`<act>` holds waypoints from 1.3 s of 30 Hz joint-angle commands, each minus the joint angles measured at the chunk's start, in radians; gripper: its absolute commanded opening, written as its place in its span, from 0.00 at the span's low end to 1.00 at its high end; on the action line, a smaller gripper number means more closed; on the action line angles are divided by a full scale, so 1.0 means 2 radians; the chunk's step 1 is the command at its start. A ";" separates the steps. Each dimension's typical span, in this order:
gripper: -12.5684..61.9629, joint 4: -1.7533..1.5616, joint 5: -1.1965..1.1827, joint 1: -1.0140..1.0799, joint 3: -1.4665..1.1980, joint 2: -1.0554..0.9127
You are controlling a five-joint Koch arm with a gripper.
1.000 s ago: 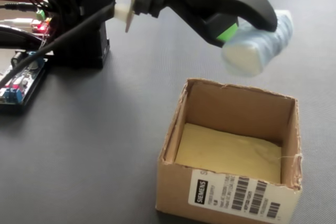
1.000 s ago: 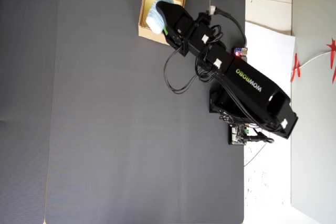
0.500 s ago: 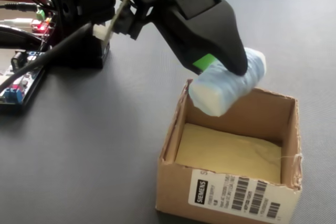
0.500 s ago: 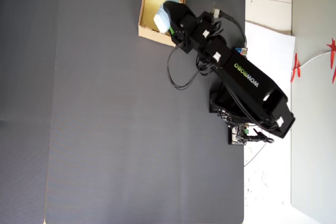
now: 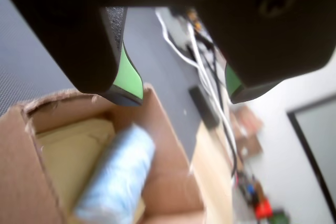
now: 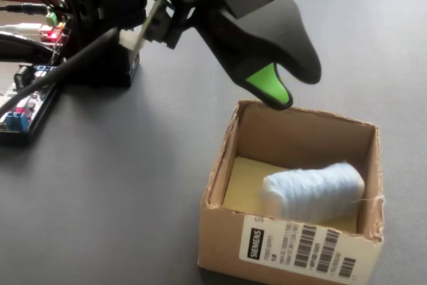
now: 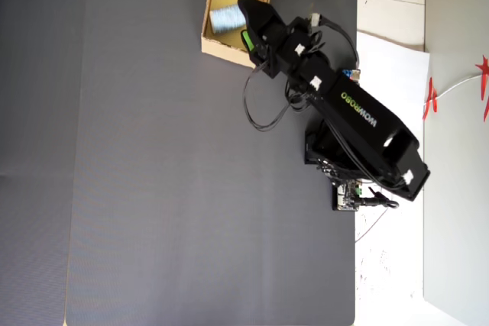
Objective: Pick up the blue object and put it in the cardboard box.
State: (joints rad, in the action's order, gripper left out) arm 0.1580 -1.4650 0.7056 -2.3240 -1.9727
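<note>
The blue object [image 6: 313, 191] lies on its side inside the cardboard box [image 6: 219, 165], on the yellowish floor near the box's front right wall. My gripper [image 6: 293, 86] hangs open just above the box's back left rim, nothing between its black jaws with green pads. The wrist view looks down between the spread jaws of the gripper [image 5: 184, 97] at the pale blue roll [image 5: 115, 177] resting in the box [image 5: 170, 156]. In the overhead view the blue roll [image 7: 223, 19] shows in the box [image 7: 205, 13] beside the gripper [image 7: 244, 20].
The arm's black base [image 6: 107, 38] stands at the back left, with circuit boards [image 6: 27, 105] and cables beside it. The box sits on a dark grey mat [image 7: 153, 173] near its far edge. White sheets [image 7: 390, 74] lie past the mat's right edge.
The gripper opened and let go of the blue roll, which dropped from the jaws onto the box floor. The arm stayed above the box's rim.
</note>
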 commanded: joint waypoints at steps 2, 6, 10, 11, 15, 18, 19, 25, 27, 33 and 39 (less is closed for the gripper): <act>0.62 -0.065 -0.070 -0.040 0.003 -0.033; 0.62 -0.128 -0.116 -0.104 -0.061 -0.075; 0.62 -0.157 -0.123 -0.163 -0.130 -0.119; 0.62 -0.157 -0.123 -0.175 -0.141 -0.129; 0.63 -0.159 -0.123 -0.239 -0.209 -0.182; 0.63 -0.164 -0.123 -0.273 -0.254 -0.196; 0.63 -0.168 -0.123 -0.278 -0.267 -0.197; 0.63 -0.178 -0.153 -0.300 -0.344 -0.197; 0.63 -0.176 -0.180 -0.310 -0.368 -0.198; 0.63 -0.145 -0.187 -0.309 -0.397 -0.198; 0.63 -0.067 -0.183 -0.309 -0.397 -0.198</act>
State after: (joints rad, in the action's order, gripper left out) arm -0.0690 -1.7810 0.0920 -3.0787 -2.2795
